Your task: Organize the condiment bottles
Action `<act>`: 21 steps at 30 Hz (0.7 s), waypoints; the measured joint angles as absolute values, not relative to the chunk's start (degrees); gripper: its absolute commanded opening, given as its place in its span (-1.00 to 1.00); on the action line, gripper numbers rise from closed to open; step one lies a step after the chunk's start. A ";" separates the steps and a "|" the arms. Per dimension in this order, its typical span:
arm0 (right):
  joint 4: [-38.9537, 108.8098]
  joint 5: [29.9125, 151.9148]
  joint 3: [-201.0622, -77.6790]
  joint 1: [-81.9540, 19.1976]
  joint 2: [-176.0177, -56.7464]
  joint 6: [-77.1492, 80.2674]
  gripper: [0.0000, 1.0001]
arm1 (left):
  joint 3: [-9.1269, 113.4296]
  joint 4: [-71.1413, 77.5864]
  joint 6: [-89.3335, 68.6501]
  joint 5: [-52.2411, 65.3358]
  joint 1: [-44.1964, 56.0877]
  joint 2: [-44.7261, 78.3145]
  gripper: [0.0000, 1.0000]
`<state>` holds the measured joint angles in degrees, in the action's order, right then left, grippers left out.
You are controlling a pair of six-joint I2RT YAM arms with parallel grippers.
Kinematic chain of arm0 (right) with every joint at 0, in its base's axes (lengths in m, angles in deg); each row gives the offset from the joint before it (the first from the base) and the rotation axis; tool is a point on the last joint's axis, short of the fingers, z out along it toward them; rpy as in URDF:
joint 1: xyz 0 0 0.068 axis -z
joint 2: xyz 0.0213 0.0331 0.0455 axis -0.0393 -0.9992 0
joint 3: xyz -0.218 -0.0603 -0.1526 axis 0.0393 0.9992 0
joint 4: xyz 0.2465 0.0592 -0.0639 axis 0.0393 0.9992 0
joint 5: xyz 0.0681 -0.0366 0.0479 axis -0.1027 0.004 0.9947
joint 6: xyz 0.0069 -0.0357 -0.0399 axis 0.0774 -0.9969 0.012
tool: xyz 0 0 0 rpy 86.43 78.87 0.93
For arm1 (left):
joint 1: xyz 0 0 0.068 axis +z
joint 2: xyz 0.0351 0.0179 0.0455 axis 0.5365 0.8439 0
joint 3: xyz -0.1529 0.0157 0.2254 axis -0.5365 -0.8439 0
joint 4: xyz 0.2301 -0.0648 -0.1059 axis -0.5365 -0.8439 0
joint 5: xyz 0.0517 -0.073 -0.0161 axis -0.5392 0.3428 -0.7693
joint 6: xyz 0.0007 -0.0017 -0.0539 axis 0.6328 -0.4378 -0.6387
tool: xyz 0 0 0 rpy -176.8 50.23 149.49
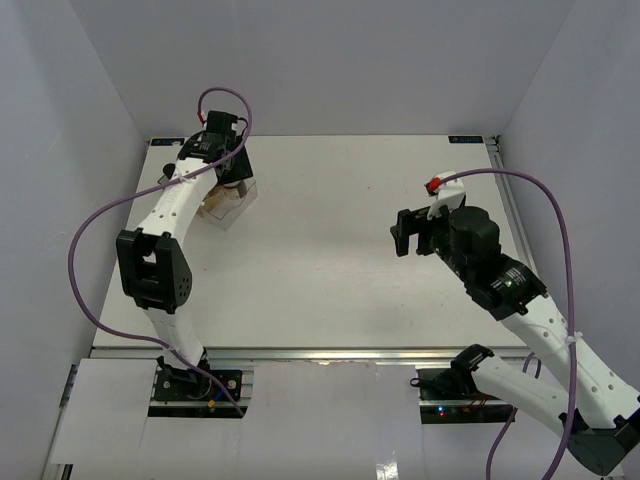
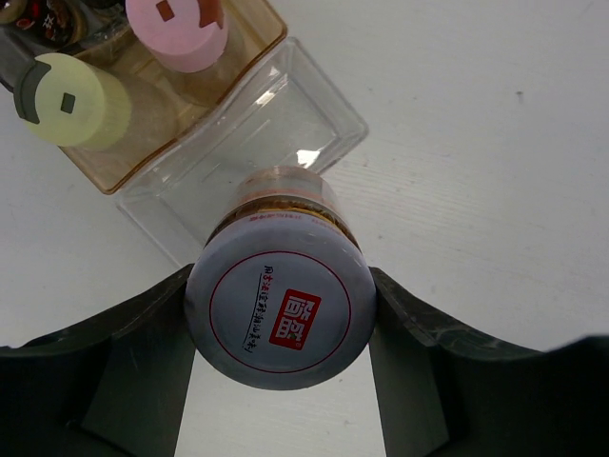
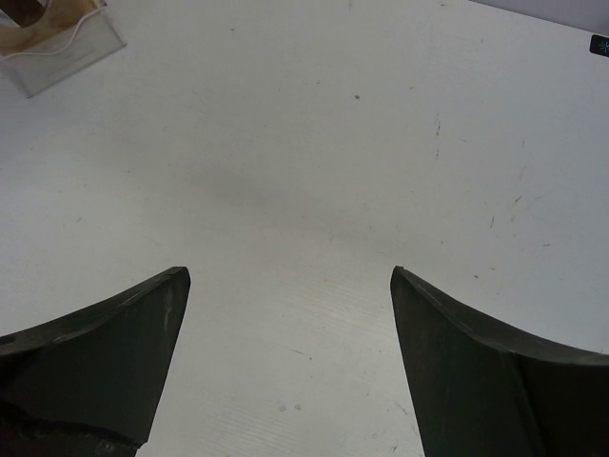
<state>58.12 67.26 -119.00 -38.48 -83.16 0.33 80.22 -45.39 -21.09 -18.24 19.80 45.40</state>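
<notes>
White table fills most of the view from above, with grey walls close on three sides. Two arms reach over it. From up there the left arm hides the jars. Only its wrist camera shows them.

The clear plastic bin sits near the far left corner of the table, close to the left wall. All the rest of the table top is open room. I count one bin, with one brownish part and one clear part showing.

The left gripper hangs over the bin, and its two fingers squeeze the grey-lidded jar from both sides. The jar's lower end is over the clear part. I cannot tell if it touches the bottom.

The right gripper hangs over the bare right side, well apart from the bin. Its fingers are spread wide and hold nothing. Its camera catches only a corner of the bin.

I can count three jars. The pink-capped jar and the pale yellow jar stand side by side in the brownish part. Some dark things at the edge are too cut off to count.
</notes>
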 measured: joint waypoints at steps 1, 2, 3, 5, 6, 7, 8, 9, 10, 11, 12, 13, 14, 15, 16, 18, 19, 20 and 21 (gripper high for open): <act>58.10 67.40 -119.00 -38.48 -82.88 0.33 0.84 | 80.19 -45.28 -20.70 -17.98 20.61 46.56 -1.00; 58.08 67.46 -119.00 -38.48 -82.61 0.33 0.85 | 80.10 -45.12 -20.39 -17.61 21.27 47.70 -1.00; 57.97 67.61 -119.00 -38.48 -82.29 0.33 0.84 | 79.97 -44.78 -20.09 -17.34 22.03 48.84 -1.00; 57.71 67.76 -118.96 -38.48 -81.72 0.33 0.84 | 79.66 -44.21 -19.59 -17.14 23.09 50.31 -1.00; 57.58 67.83 -118.96 -38.48 -81.50 0.31 0.84 | 79.66 -43.89 -19.31 -17.11 23.50 50.96 -1.00; 57.42 68.00 -118.96 -38.48 -81.36 0.31 0.84 | 79.66 -43.57 -19.11 -17.11 23.75 51.52 -1.00; 57.26 68.08 -118.96 -38.48 -81.29 0.31 0.84 | 79.66 -43.25 -18.89 -17.12 23.88 51.96 -1.00; 57.10 68.15 -118.96 -38.48 -81.23 0.31 0.84 | 79.66 -42.91 -18.67 -17.13 23.98 52.37 -1.00; 56.98 68.29 -118.96 -38.48 -81.21 0.31 0.84 | 79.66 -42.37 -18.37 -17.11 24.02 52.74 -1.00; 56.92 68.36 -118.96 -38.48 -81.16 0.31 0.84 | 79.66 -42.00 -18.17 -17.08 24.02 53.08 -1.00; 56.87 68.42 -118.96 -38.48 -81.09 0.31 0.84 | 79.67 -41.64 -17.96 -17.06 24.02 53.40 -1.00; 56.84 68.45 -118.96 -38.48 -81.01 0.31 0.84 | 79.68 -41.29 -17.73 -17.05 24.02 53.69 -1.00; 56.83 68.46 -118.96 -38.48 -80.95 0.31 0.84 | 79.70 -41.00 -17.57 -17.06 24.02 54.03 -1.00; 56.83 68.46 -118.96 -38.48 -80.88 0.31 0.84 | 79.77 -40.83 -17.34 -17.10 24.03 54.35 -1.00; 56.83 68.46 -118.96 -38.48 -80.82 0.31 0.84 | 79.81 -40.67 -17.14 -17.10 24.04 54.67 -1.00; 56.82 68.46 -118.96 -38.48 -80.74 0.31 0.83 | 79.85 -40.34 -16.86 -17.09 24.04 55.21 -1.00; 56.81 68.46 -118.96 -38.48 -80.73 0.30 0.83 | 79.86 -40.22 -16.76 -17.09 24.06 55.50 -1.00; 56.81 68.46 -118.96 -38.48 -80.73 0.29 0.83 | 79.86 -40.16 -16.70 -17.09 24.11 55.85 -1.00; 56.81 68.46 -118.96 -38.48 -80.73 0.27 0.83 | 79.86 -39.94 -16.62 -17.08 24.19 56.17 -1.00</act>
